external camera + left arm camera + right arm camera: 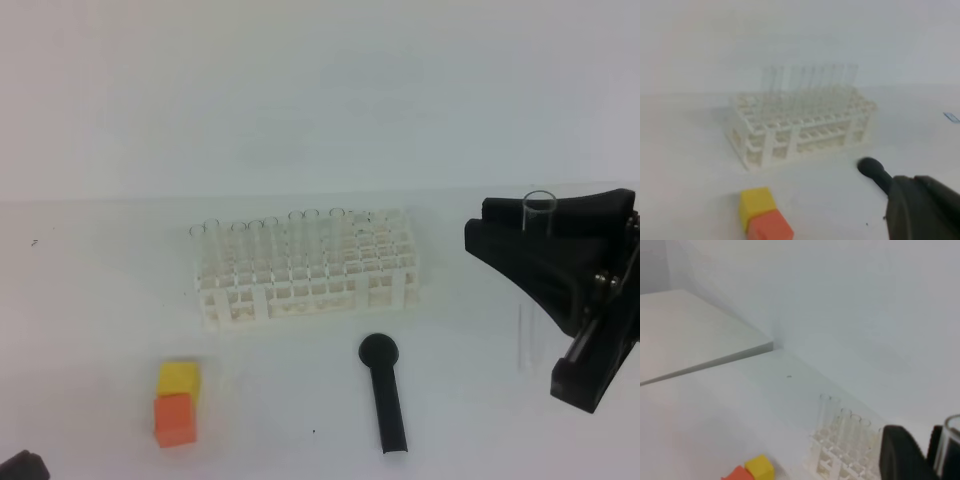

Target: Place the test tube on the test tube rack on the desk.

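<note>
Slim clear glass test tube [532, 290] upright at right of frame, grasped by black right gripper [560, 270]. Keep vertical; carry left toward white gridded plastic rack [305, 268] at tabletop [100, 300] centre; lower into a free hole. Left gripper's state: cannot tell.

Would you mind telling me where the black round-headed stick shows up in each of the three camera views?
Exterior high: the black round-headed stick lies on the desk, lower centre, in front of the test tube rack.
Left wrist: lower right, its head showing beside the left gripper's dark body.
Right wrist: not in it.
Shared landmark: the test tube rack.
</note>
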### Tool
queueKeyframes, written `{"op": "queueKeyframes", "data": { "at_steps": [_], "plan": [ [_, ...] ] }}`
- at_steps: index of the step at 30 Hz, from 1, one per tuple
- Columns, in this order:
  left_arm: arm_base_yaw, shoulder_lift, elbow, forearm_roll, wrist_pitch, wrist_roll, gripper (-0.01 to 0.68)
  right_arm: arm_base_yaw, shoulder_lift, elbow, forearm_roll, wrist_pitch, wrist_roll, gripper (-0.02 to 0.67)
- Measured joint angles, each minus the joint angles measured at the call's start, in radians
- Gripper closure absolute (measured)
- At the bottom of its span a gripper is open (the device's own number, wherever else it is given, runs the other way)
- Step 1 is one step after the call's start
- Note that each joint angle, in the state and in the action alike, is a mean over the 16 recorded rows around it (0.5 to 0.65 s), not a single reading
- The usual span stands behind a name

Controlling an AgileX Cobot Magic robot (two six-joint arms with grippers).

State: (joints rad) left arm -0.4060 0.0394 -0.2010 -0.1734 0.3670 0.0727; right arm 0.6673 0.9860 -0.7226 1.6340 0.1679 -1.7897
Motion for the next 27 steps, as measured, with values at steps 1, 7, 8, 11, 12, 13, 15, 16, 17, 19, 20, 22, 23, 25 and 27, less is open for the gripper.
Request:
{"op": "queueKeyframes", "data": {
  "at_steps": [1, 7, 8, 11, 12, 13, 15, 16, 17, 19, 20, 22, 23, 25, 27],
  "plan": [
    [0.005, -0.005, 0.007, 0.000, -0.005, 0.001, 0.674, 0.000, 0.000, 0.000, 0.000, -0.003, -0.003, 0.536],
    [0.050, -0.037, 0.083, 0.003, -0.033, 0.002, 0.674, 0.000, 0.000, 0.000, 0.000, -0.019, -0.023, 0.536],
    [0.060, -0.041, 0.097, 0.004, -0.035, 0.002, 0.674, 0.000, 0.000, 0.000, 0.000, -0.022, -0.026, 0.536],
    [0.091, -0.048, 0.137, 0.006, -0.046, 0.002, 0.674, 0.000, 0.000, 0.001, 0.000, -0.030, -0.033, 0.536],
    [0.101, -0.049, 0.150, 0.007, -0.049, 0.002, 0.674, 0.000, 0.000, 0.001, 0.000, -0.032, -0.034, 0.536],
    [0.112, -0.049, 0.162, 0.008, -0.052, 0.002, 0.674, 0.000, 0.000, 0.002, 0.000, -0.034, -0.035, 0.536],
    [0.131, -0.049, 0.183, 0.009, -0.054, 0.002, 0.674, 0.000, 0.000, 0.002, 0.000, -0.036, -0.036, 0.536],
    [0.140, -0.049, 0.191, 0.010, -0.054, 0.002, 0.674, 0.000, 0.000, 0.003, 0.001, -0.037, -0.036, 0.536],
    [0.149, -0.049, 0.198, 0.011, -0.053, 0.002, 0.674, 0.000, 0.000, 0.003, 0.001, -0.037, -0.036, 0.536],
    [0.164, -0.049, 0.204, 0.012, -0.047, 0.003, 0.674, 0.000, 0.000, 0.004, 0.003, -0.037, -0.037, 0.536],
    [0.171, -0.049, 0.204, 0.013, -0.043, 0.003, 0.674, 0.000, 0.000, 0.004, 0.003, -0.037, -0.037, 0.536],
    [0.182, -0.049, 0.203, 0.014, -0.041, 0.003, 0.674, 0.000, 0.000, 0.005, 0.005, -0.037, -0.037, 0.536],
    [0.186, -0.049, 0.203, 0.014, -0.043, 0.003, 0.674, 0.000, 0.000, 0.005, 0.006, -0.037, -0.038, 0.536],
    [0.193, -0.049, 0.203, 0.013, -0.045, 0.003, 0.674, 0.000, 0.000, 0.005, 0.008, -0.037, -0.038, 0.536],
    [0.196, -0.049, 0.203, 0.013, -0.045, 0.003, 0.674, 0.000, 0.000, 0.006, 0.010, -0.037, -0.038, 0.536]
  ]
}}
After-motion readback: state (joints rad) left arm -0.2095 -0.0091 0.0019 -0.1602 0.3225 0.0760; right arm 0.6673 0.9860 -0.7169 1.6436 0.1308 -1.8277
